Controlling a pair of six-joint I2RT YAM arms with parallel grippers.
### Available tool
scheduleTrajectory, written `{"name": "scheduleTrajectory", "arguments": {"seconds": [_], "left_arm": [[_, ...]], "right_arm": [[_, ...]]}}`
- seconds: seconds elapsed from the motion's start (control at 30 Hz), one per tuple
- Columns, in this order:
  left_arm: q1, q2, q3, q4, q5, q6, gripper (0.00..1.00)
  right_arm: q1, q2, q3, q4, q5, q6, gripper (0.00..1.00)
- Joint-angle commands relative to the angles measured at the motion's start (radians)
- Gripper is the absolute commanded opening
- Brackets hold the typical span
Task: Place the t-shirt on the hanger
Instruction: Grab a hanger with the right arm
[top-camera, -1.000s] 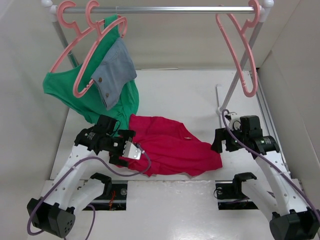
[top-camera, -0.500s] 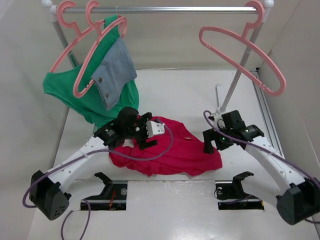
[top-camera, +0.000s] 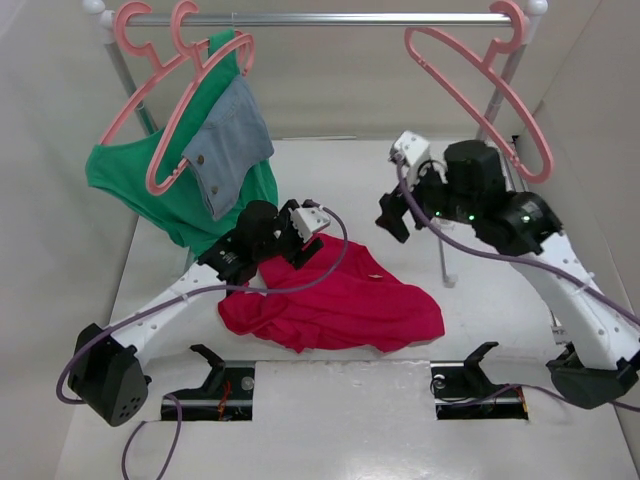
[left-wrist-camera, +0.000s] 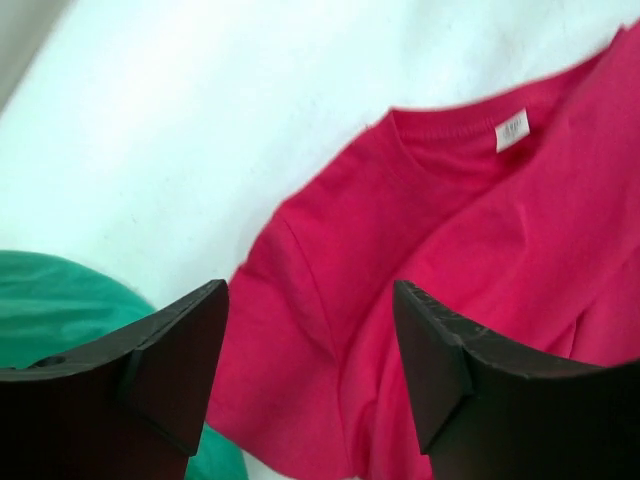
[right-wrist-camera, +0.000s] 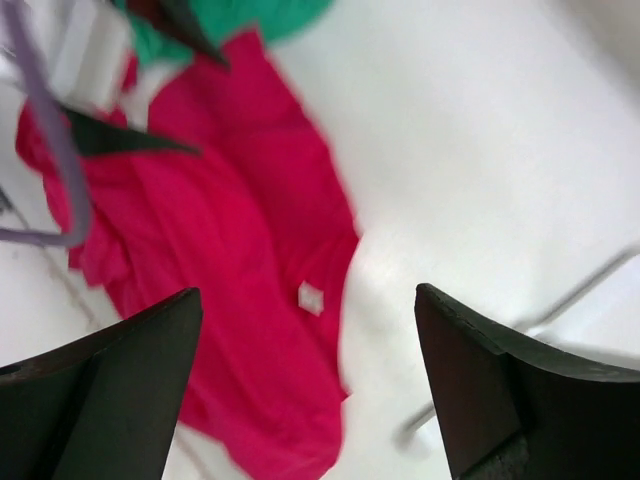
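1. Top external: the t-shirt (top-camera: 340, 305) lies crumpled on the table (top-camera: 350, 170) toward 6 o'clock, closest to the arm bases. Nothing grips it.
2. At the shirt's 11 o'clock edge hovers the left gripper (top-camera: 300, 238). In the left wrist view its fingers (left-wrist-camera: 170, 370) are spread wide w/ nothing btwn them. The collar and its white label (left-wrist-camera: 512, 130) sit at 1 o'clock of that view, off the gap.
3. At the shirt's 1 o'clock, raised off the table, is the right gripper (top-camera: 393, 212). Its jaws are wide apart & empty per its own wrist view.
4. Far end, 1 o'clock: the hanger (top-camera: 480, 90) hangs bare & tilted by its hook on the rail (top-camera: 330, 18). At 11 o'clock the green garment (top-camera: 130, 180) and denim piece (top-camera: 232, 140) are on other pink hangers, not ours.
5. Step in hand, prob.: take the bare hanger with the right gripper.
   - After that, shift the left gripper toward 1 o'clock so the collar rim is under the gap.
   - Go straight down and pinch one layer only, so the neck hole can open.
   - Keep off the green garment just beside.
   - The right gripper should take the hanger by a shoulder arm, not the hook.
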Motion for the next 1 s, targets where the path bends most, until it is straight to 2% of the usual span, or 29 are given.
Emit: {"name": "scheduleTrajectory", "arguments": {"seconds": [0.0,0.1,0.23,0.3,0.43,0.7,0.8,0.87,0.9,0.93,0.97], "left_arm": [[0.004,-0.017,-0.016,0.116,0.057,-0.044,0.62],[-0.014,0.007,-0.043,0.143,0.081,-0.043,0.62],[-0.048,0.075,-0.034,0.169,-0.021,-0.043,0.68],[-0.048,0.084,-0.034,0.198,-0.021,-0.043,0.68],[-0.059,0.075,-0.046,0.231,0.008,-0.020,0.69],[-0.069,0.046,-0.076,0.240,0.017,-0.020,0.69],[-0.069,0.026,-0.086,0.240,0.017,-0.020,0.69],[-0.069,0.026,-0.096,0.240,0.026,-0.011,0.69],[-0.069,0.026,-0.096,0.240,0.026,-0.011,0.69],[-0.069,0.015,-0.096,0.240,0.026,-0.011,0.69],[-0.069,0.015,-0.096,0.240,0.026,-0.011,0.69]], "right_arm": [[-0.027,-0.028,0.212,-0.031,0.020,-0.080,0.91],[-0.057,-0.008,0.417,-0.031,0.073,-0.103,0.91],[-0.177,0.012,0.571,-0.021,0.254,-0.112,0.94],[-0.275,0.033,0.594,-0.007,0.285,-0.112,0.94],[-0.382,0.064,0.608,0.032,0.294,-0.112,0.94],[-0.499,0.129,0.608,0.052,0.271,-0.112,0.92],[-0.554,0.148,0.573,0.052,0.178,-0.112,0.85],[-0.565,0.158,0.555,0.052,0.107,-0.112,0.72],[-0.577,0.158,0.536,0.052,0.075,-0.112,0.58],[-0.577,0.158,0.536,0.052,0.075,-0.112,0.58],[-0.577,0.158,0.521,0.052,0.046,-0.112,0.40]]}}
